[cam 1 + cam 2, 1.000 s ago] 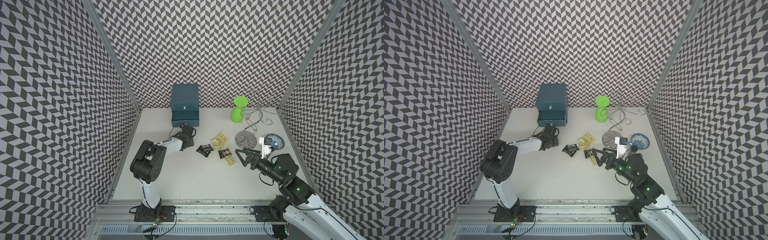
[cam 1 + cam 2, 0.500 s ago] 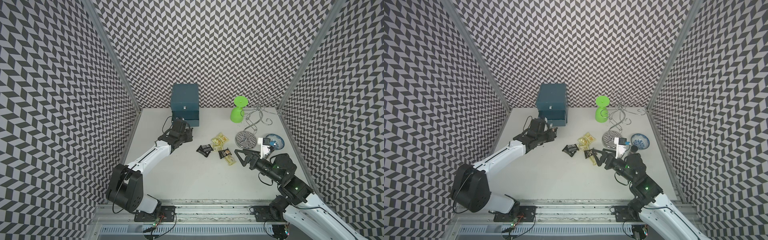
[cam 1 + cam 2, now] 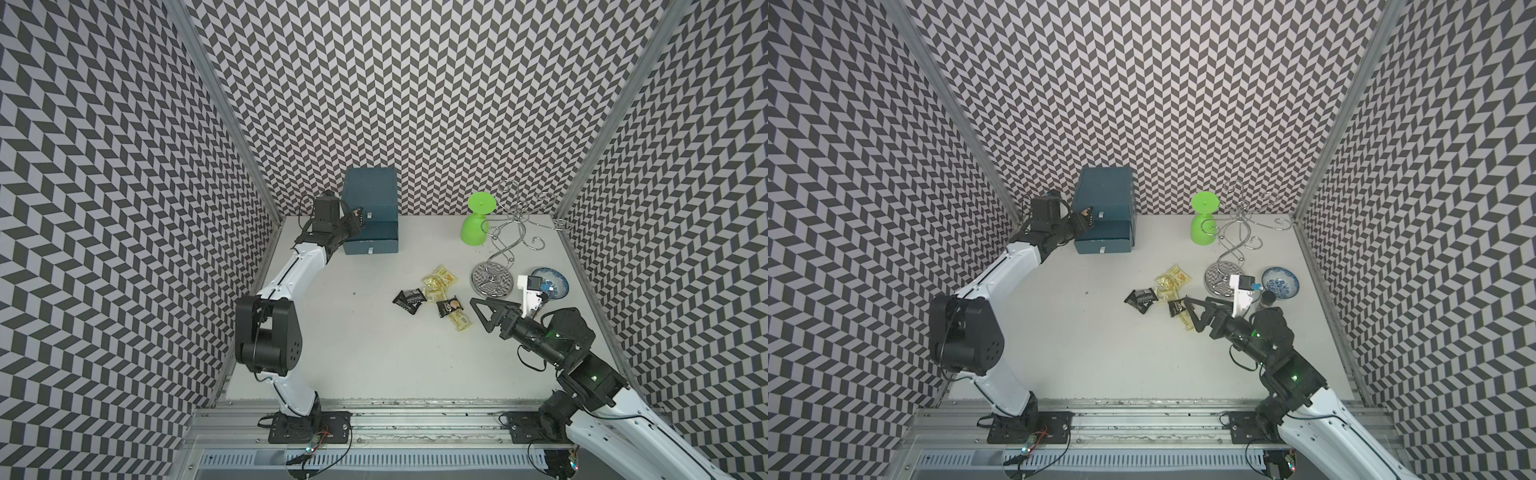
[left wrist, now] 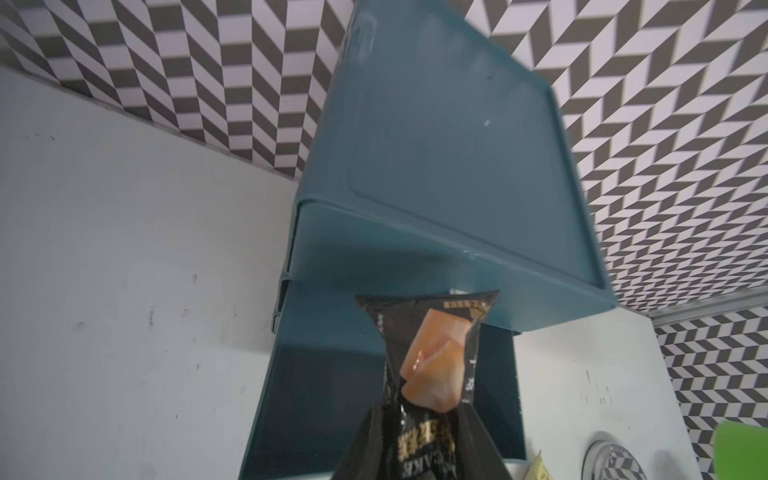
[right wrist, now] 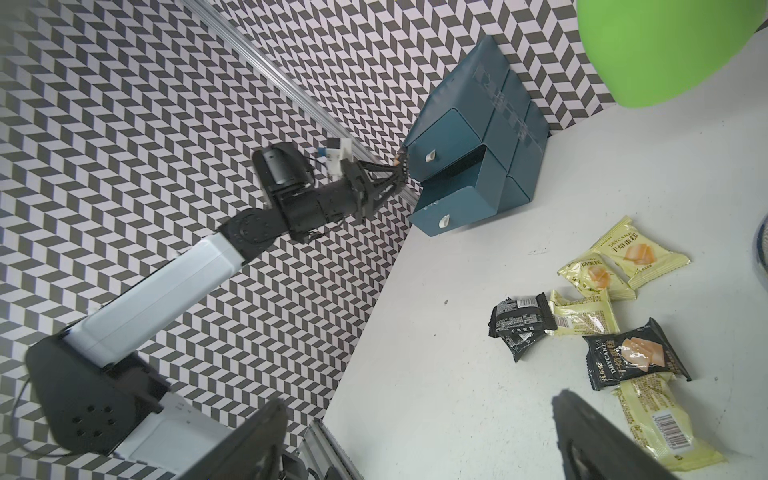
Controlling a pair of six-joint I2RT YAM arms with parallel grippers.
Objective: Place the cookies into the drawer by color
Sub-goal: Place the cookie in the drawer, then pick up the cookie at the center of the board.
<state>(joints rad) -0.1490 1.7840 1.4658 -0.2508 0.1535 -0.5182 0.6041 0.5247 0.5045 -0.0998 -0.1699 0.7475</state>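
The teal drawer chest (image 3: 371,195) stands at the back wall; its lower drawer (image 3: 371,243) is pulled out, and its inside (image 4: 332,399) looks dark and bare. My left gripper (image 3: 353,221) is shut on a black cookie packet (image 4: 432,365), held over the open drawer near the chest's front. More cookies lie mid-table in both top views: black packets (image 3: 409,300) (image 3: 1177,308) and pale yellow ones (image 3: 440,279) (image 3: 1187,323). My right gripper (image 3: 480,316) hovers open just right of that pile, holding nothing. No green packet shows.
An upturned green goblet (image 3: 476,224) stands at the back right beside a chrome wire stand (image 3: 492,279). A blue patterned bowl (image 3: 552,283) sits by the right wall. Chevron-patterned walls close the table on three sides.
My left arm has lifted the black packet off the table in front of the chest and carried it up and back over the open drawer. The right arm has barely moved.
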